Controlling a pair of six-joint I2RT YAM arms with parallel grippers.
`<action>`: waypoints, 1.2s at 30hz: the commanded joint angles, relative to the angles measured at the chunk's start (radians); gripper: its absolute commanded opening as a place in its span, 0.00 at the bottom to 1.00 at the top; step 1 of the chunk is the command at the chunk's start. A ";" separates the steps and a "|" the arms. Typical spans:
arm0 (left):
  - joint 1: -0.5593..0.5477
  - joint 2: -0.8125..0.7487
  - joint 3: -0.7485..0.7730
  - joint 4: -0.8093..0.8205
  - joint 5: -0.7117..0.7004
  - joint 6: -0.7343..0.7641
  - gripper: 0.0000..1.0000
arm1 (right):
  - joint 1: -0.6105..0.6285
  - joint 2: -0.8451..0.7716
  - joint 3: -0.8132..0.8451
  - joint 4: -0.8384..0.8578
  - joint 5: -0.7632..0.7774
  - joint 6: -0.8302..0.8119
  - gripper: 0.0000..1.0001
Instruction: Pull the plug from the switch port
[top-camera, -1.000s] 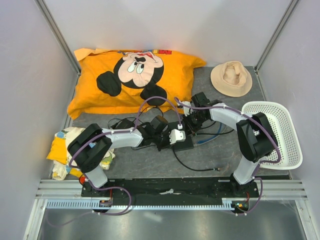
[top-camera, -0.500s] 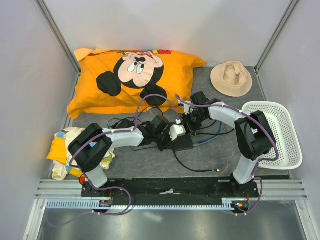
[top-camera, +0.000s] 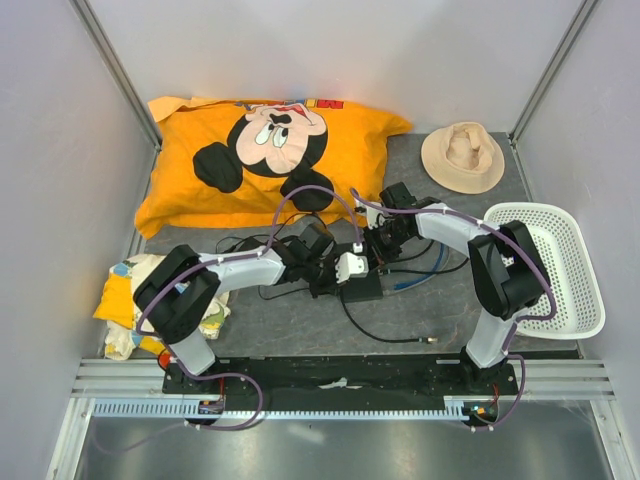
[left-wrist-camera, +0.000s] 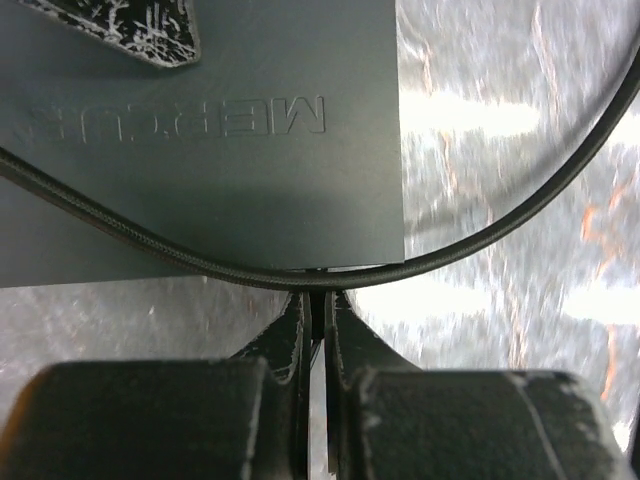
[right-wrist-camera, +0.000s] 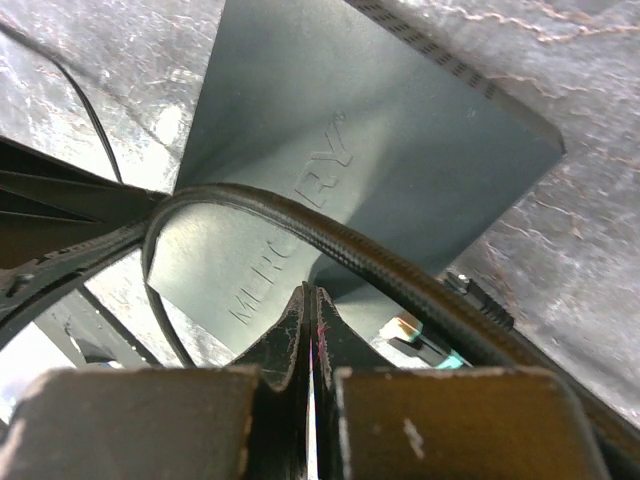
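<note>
**Right gripper (right-wrist-camera: 310, 315) pressed together at the switch (right-wrist-camera: 400, 140), left gripper closed on a thin black thing at its edge.**

The plug (right-wrist-camera: 404, 327) is pale and shows just right of the right gripper's tips, at the switch's near edge. Its teal lead (right-wrist-camera: 440, 352) trails off right, so its long axis seems to run into that edge. The port is hidden, so I cannot tell whether the plug is seated. The right arm is clearly the nearer one, and it would have to spread its fingers and shift right to take the plug. A thick black cable (right-wrist-camera: 330, 235) arcs across just beyond those tips and could foul the approach. The left gripper's tips meet the switch's opposite edge near a corner, probably to steady it. Farther back lie a pillow (top-camera: 260, 150) and a hat (top-camera: 462, 157), and a basket (top-camera: 580, 290) sits out to the right.
</note>
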 joint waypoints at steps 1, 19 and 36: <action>-0.033 -0.100 -0.032 -0.125 -0.050 0.187 0.02 | -0.003 0.113 -0.063 -0.039 0.216 -0.048 0.00; -0.079 -0.081 -0.285 0.343 -0.618 0.095 0.02 | -0.003 0.139 -0.056 -0.039 0.219 -0.050 0.00; 0.039 -0.161 -0.165 -0.304 0.054 0.245 0.02 | -0.002 0.141 -0.059 -0.035 0.218 -0.065 0.00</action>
